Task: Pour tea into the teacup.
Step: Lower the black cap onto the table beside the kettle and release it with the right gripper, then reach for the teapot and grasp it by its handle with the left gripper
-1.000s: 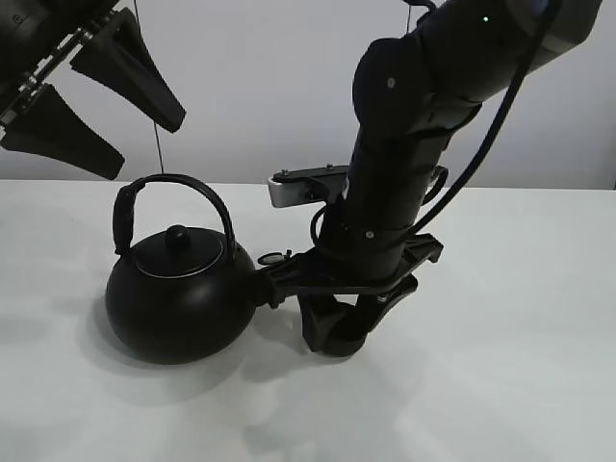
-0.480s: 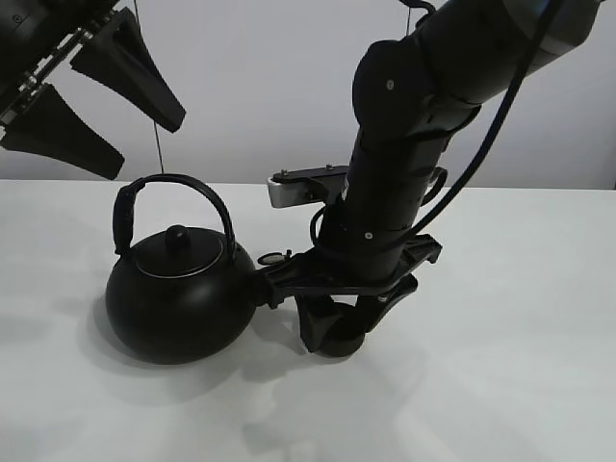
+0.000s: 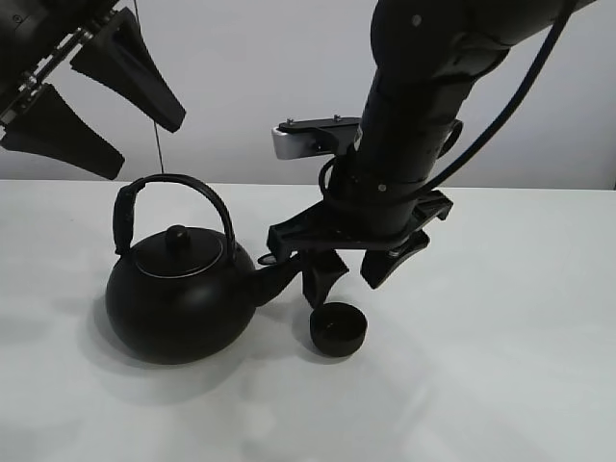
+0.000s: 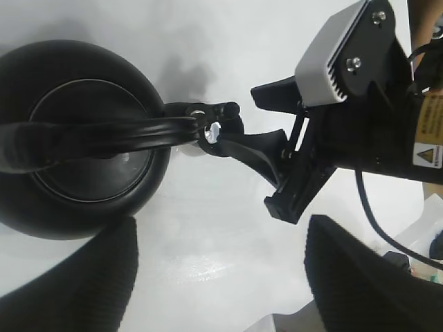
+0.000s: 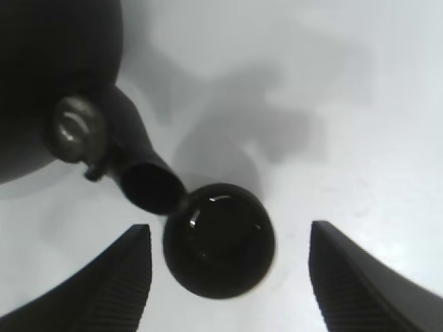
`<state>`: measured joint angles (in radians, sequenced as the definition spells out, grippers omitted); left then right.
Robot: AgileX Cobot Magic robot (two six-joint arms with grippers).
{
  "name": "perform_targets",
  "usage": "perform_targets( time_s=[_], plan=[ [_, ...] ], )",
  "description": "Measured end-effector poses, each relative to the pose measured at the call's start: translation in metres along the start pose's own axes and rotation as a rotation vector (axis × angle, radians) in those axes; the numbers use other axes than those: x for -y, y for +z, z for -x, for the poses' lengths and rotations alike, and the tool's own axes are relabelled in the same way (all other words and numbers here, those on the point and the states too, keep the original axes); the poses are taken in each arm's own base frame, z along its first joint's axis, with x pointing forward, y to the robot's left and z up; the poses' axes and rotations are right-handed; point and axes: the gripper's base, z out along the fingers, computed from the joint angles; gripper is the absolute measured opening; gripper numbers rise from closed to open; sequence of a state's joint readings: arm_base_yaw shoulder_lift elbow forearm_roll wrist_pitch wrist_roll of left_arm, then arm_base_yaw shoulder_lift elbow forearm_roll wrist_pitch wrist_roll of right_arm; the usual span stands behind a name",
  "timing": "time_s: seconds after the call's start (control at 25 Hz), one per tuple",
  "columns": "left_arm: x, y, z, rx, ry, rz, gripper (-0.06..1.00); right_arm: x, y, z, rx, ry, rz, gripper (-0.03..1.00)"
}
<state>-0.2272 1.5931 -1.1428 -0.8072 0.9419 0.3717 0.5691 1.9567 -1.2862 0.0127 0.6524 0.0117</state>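
The small matte black teacup (image 3: 338,329) stands upright on the white table (image 3: 500,327), just right of the kettle's spout (image 3: 274,279). It also shows in the right wrist view (image 5: 219,239), below the spout (image 5: 149,183). The big round black kettle (image 3: 178,289) with an arched handle stands to the left; it fills one side of the left wrist view (image 4: 76,142). My right gripper (image 3: 354,274) is open and empty, raised just above the cup. My left gripper (image 3: 91,111) is open and empty, high above the kettle's handle.
The right arm's bulk (image 3: 414,115) and its wrist camera (image 3: 303,140) hang over the cup and spout. The right arm also shows in the left wrist view (image 4: 367,117). A thin cord (image 3: 157,135) hangs behind the kettle. The wall rises behind the table's far edge.
My right gripper was down around the teacup; it has let go and risen straight up, leaving the cup standing beside the spout. Kettle and left gripper have not moved.
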Motion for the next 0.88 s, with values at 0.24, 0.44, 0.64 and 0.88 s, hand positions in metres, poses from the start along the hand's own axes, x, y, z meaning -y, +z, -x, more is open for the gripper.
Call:
perform_targets(
  time_s=[0.24, 0.44, 0.64, 0.88],
  plan=[
    [0.000, 0.000, 0.000, 0.000, 0.000, 0.000, 0.50, 0.045, -0.012, -0.002, -0.009, 0.125, -0.053, 0.45],
    [0.000, 0.000, 0.000, 0.000, 0.000, 0.000, 0.50, 0.107, -0.046, -0.010, 0.049, 0.268, -0.126, 0.45],
    [0.000, 0.000, 0.000, 0.000, 0.000, 0.000, 0.50, 0.185, -0.105, -0.042, 0.109, 0.415, -0.248, 0.45],
    [0.000, 0.000, 0.000, 0.000, 0.000, 0.000, 0.50, 0.236, -0.213, -0.110, 0.224, 0.581, -0.439, 0.45]
  ],
)
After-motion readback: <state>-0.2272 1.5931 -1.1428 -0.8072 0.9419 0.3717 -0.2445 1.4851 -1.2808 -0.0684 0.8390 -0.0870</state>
